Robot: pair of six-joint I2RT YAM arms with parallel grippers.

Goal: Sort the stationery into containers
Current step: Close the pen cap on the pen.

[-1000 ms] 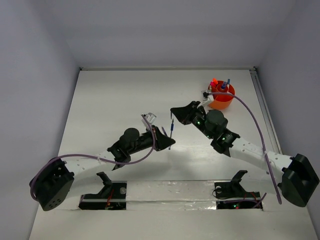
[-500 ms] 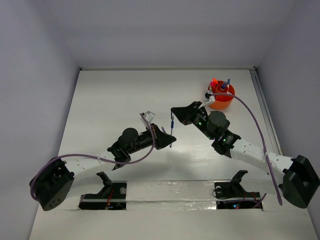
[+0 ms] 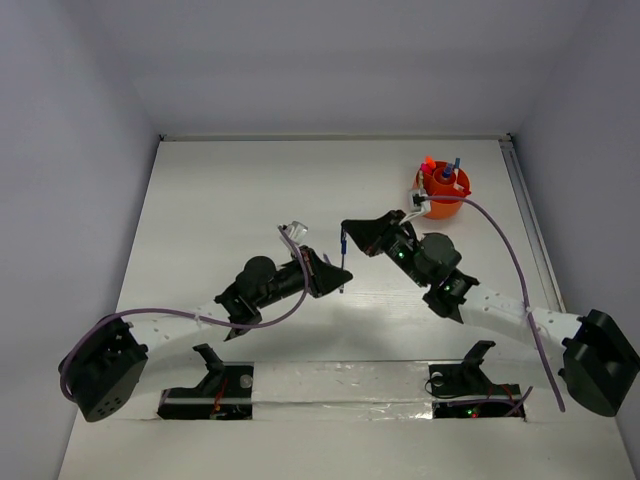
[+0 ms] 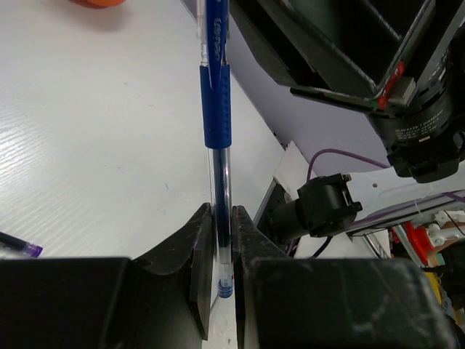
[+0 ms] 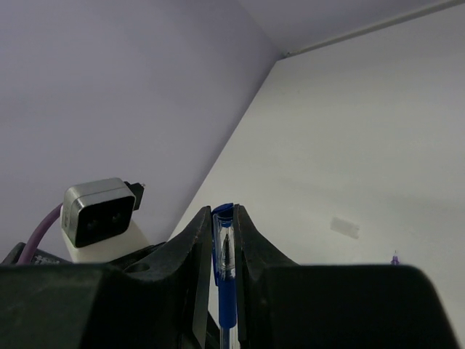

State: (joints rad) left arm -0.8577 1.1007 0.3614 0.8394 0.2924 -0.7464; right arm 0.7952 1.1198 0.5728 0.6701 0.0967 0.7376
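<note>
A blue pen (image 3: pixel 342 262) stands nearly upright over the middle of the table, gripped at both ends. My left gripper (image 3: pixel 336 284) is shut on its lower, clear end (image 4: pixel 220 240). From there the blue grip sleeve (image 4: pixel 216 109) rises toward the right arm. My right gripper (image 3: pixel 347 230) is shut on the capped end (image 5: pixel 224 233), with the cap tip showing between the fingers. The orange cup (image 3: pixel 441 196) stands at the back right with several pens upright in it. A dark purple pen (image 4: pixel 18 248) lies on the table at the left edge of the left wrist view.
The right arm's body (image 4: pixel 341 58) fills the upper right of the left wrist view, close to the pen. The left wrist camera (image 5: pixel 98 211) sits just beyond my right fingers. A small pale mark (image 5: pixel 345 227) lies on the table. White walls enclose the table on three sides.
The right arm has shifted a little toward the front and nearer the left gripper. The left gripper nudged slightly upward. The pen stays upright between the two grippers.
</note>
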